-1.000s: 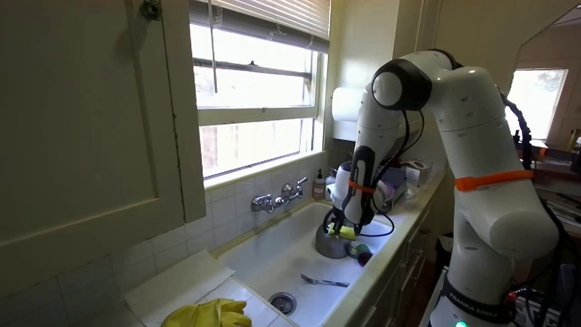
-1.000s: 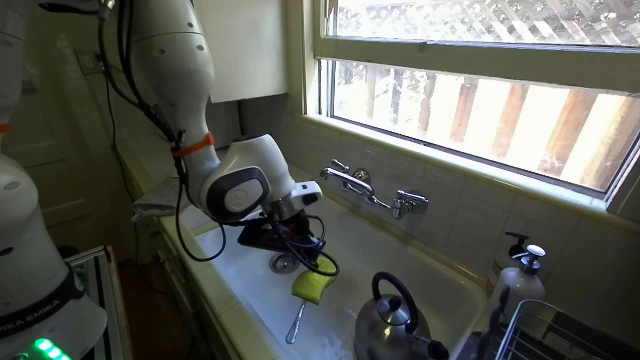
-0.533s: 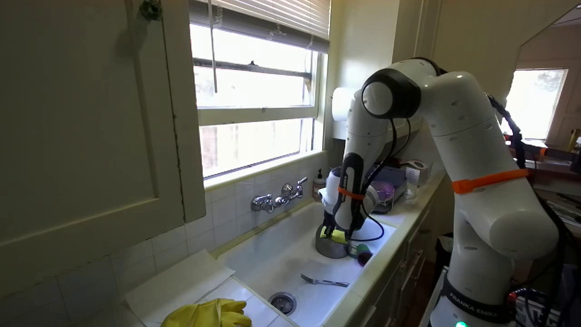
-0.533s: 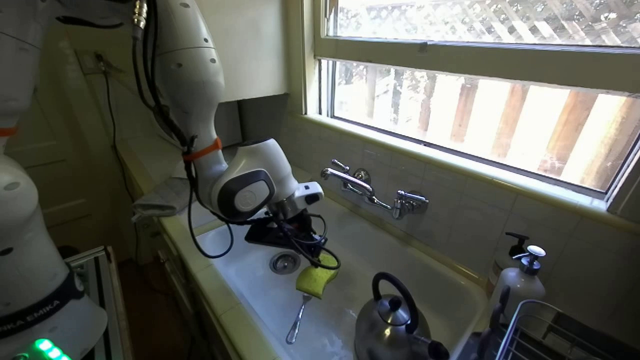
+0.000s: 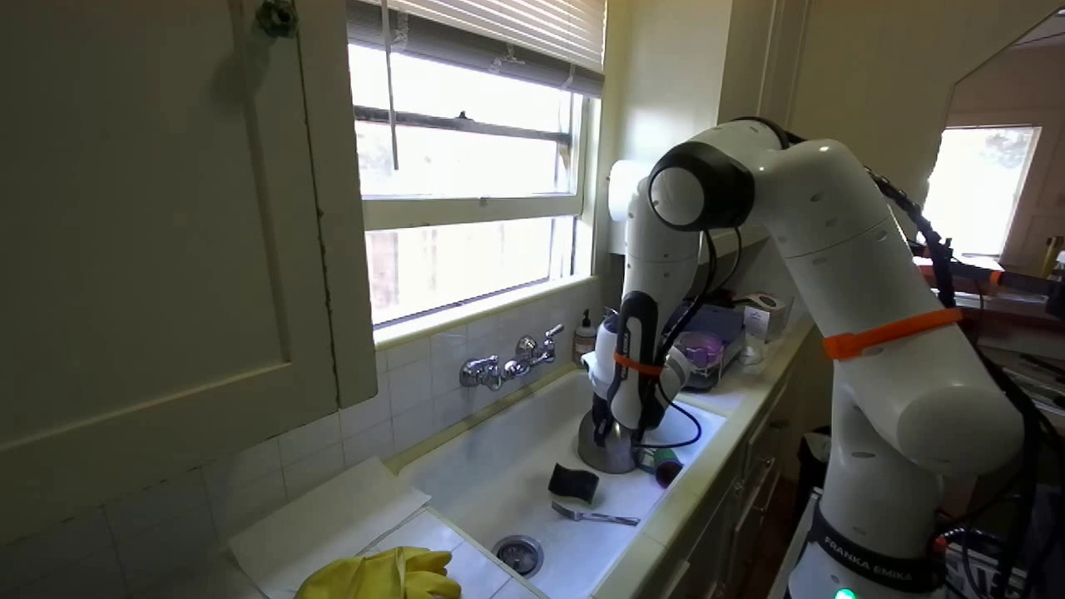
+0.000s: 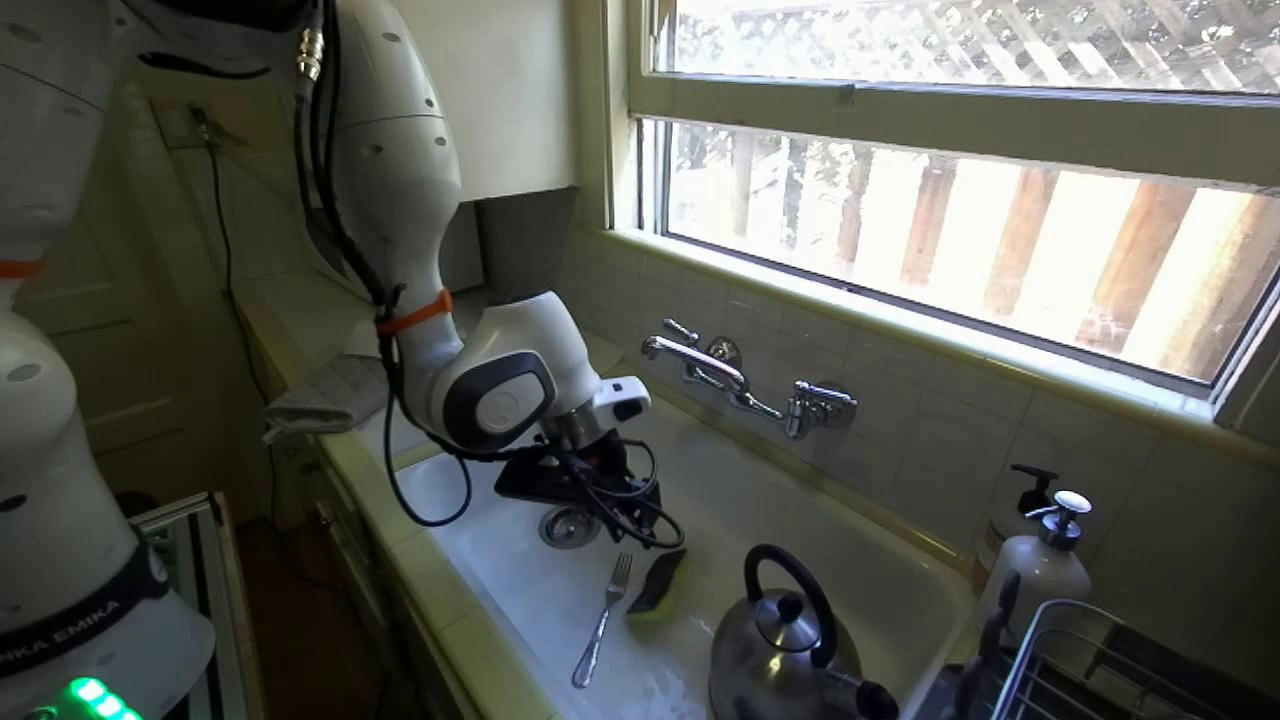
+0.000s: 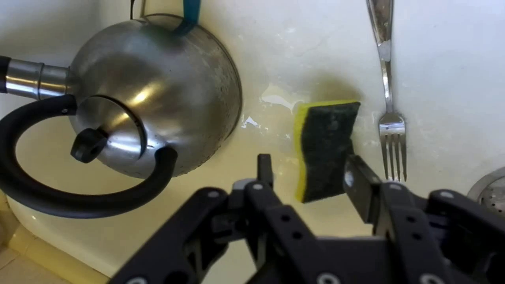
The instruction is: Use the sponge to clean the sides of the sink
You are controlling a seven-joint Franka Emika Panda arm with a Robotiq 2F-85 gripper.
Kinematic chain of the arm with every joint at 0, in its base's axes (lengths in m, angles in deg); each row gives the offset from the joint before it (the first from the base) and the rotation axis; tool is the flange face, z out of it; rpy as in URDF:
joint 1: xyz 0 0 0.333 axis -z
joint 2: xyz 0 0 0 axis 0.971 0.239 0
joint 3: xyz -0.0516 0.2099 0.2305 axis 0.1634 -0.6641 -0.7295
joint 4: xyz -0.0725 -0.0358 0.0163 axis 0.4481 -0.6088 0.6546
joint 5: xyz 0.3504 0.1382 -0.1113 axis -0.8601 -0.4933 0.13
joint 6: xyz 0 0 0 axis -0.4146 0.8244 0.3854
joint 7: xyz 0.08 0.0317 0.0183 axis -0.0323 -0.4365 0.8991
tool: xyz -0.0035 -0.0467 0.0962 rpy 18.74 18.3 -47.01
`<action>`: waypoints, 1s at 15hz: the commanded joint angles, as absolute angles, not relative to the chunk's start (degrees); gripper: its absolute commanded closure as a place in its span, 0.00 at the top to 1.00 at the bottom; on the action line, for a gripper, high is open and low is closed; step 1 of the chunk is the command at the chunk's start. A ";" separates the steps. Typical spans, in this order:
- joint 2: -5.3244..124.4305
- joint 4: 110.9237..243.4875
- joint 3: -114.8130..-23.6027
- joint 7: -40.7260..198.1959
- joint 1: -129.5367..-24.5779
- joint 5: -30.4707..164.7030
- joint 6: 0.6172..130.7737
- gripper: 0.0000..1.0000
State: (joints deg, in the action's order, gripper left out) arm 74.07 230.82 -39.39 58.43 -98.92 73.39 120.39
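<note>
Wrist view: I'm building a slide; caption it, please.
Scouring sponge between steel kettle and fork in a white sink, open end effector in the foreground.

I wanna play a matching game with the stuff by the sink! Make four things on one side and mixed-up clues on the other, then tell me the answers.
Things:
1. sponge
2. kettle
3. gloves
4. gripper

Clues:
A. bright yellow, outside the sink
B. jaws apart, gripping nothing
C. silvery and rounded, inside the sink
D. yellow with one dark face

Right pairs: 1-D, 2-C, 3-A, 4-B
</note>
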 commanded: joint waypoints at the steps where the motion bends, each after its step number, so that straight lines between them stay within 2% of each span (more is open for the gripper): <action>1: 75.38 231.37 -39.56 58.81 -98.85 71.83 122.82 0.84; 3: 74.17 232.26 -40.39 59.14 -97.88 71.62 122.52 0.99; 7: 70.22 235.10 -44.54 60.33 -93.48 71.71 121.28 1.00; 11: 65.45 239.21 -53.05 62.78 -84.77 71.86 121.62 0.99; 12: 69.56 235.55 -49.50 61.21 -88.79 71.29 120.75 1.00; 15: 68.93 235.82 -50.28 60.88 -87.71 71.41 120.75 1.00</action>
